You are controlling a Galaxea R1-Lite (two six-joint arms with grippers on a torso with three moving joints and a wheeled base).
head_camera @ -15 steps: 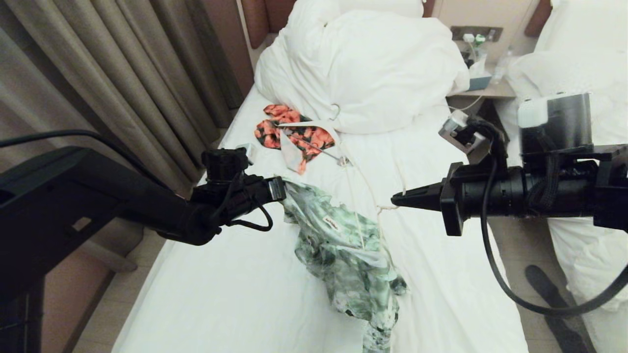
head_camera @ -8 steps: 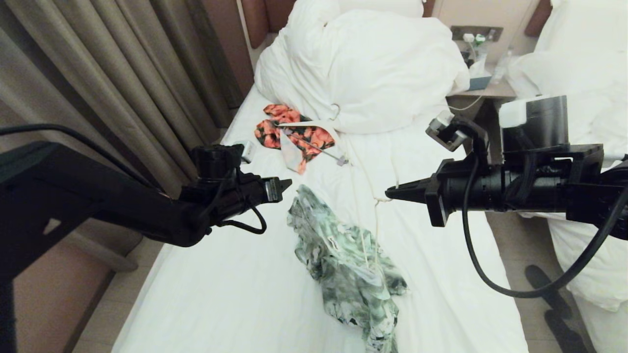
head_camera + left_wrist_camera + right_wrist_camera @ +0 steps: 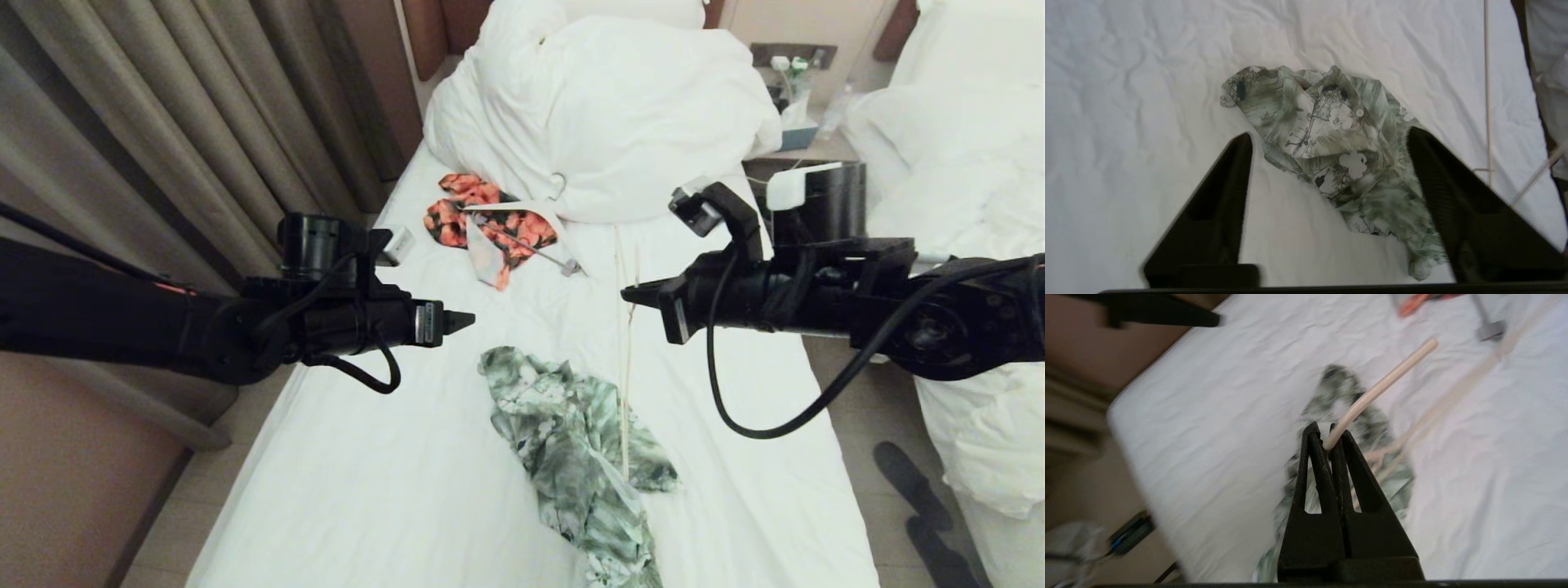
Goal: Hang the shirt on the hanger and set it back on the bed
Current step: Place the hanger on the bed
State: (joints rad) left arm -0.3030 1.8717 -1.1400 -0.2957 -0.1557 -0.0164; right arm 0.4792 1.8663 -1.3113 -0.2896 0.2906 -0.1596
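The green-and-white floral shirt point(image 3: 571, 433) lies crumpled on the white sheet of the bed point(image 3: 367, 490). My left gripper point(image 3: 465, 320) hovers above and to the left of it. In the left wrist view this gripper point(image 3: 1329, 134) is open, with the shirt point(image 3: 1331, 134) lying loose below its fingers. My right gripper point(image 3: 633, 294) is shut on the hook end of the thin cream hanger point(image 3: 627, 359). The hanger hangs down to the shirt. The right wrist view shows the wire point(image 3: 1384, 386) pinched at the tips of the right gripper point(image 3: 1328, 435).
An orange-and-black garment point(image 3: 490, 220) with a white clip hanger point(image 3: 531, 245) lies further up the bed, below the bulky duvet point(image 3: 620, 114). Curtains point(image 3: 163, 122) run along the left side. A nightstand point(image 3: 808, 139) and a second bed point(image 3: 963, 147) stand at the right.
My left gripper opened and let go of the shirt, which dropped crumpled onto the sheet, and the arm drew back left and up. My right gripper moved left and up with the hanger.
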